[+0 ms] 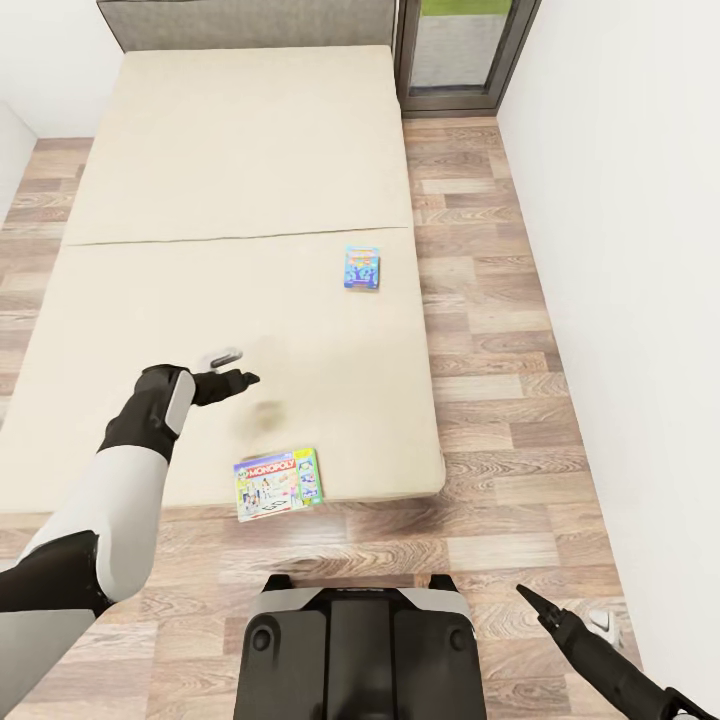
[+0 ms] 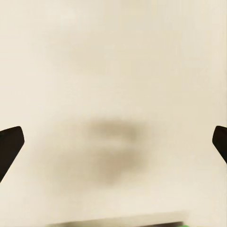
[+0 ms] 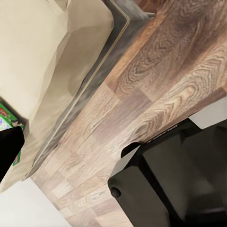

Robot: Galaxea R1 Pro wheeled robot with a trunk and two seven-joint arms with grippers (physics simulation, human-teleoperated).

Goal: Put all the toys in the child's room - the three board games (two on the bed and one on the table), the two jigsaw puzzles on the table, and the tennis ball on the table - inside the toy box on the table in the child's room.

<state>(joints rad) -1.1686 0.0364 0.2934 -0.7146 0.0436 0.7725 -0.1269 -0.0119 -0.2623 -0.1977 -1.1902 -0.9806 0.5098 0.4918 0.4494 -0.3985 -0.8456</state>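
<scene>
Item one: flat rectangular board game box with green border and "MONOPOLY" lettering (image 1: 278, 483), lying face up on the near edge of the bed, one corner slightly overhanging the mattress edge. A green sliver of it shows at the edge of my left wrist view (image 2: 176, 223) and another corner in my right wrist view (image 3: 8, 124).

Item two: small blue board game box with colourful print (image 1: 362, 267), lying flat farther up the bed toward its right side, well apart from item one, just short of the seam across the mattress.

Item three: low wide bed with plain beige mattress (image 1: 200, 200) and grey headboard (image 1: 250, 22) at the far end.

Item four: my left end effector (image 1: 232, 368), held above the mattress, beyond and to the left of the Monopoly box, touching neither box. Its two dark fingers (image 2: 10, 144) stand spread wide with bare mattress between them; it is open and empty.

Item five: my right end effector (image 1: 528, 597), low at the right over the floor, beside my base. I cannot tell whether it is open or closed.

Item six: wood-plank floor (image 1: 490, 330) around the bed; white wall (image 1: 630, 250) on the right; dark-framed glass door (image 1: 465, 55) beside the headboard; my dark base (image 1: 360, 655) at the foot of the bed.
</scene>
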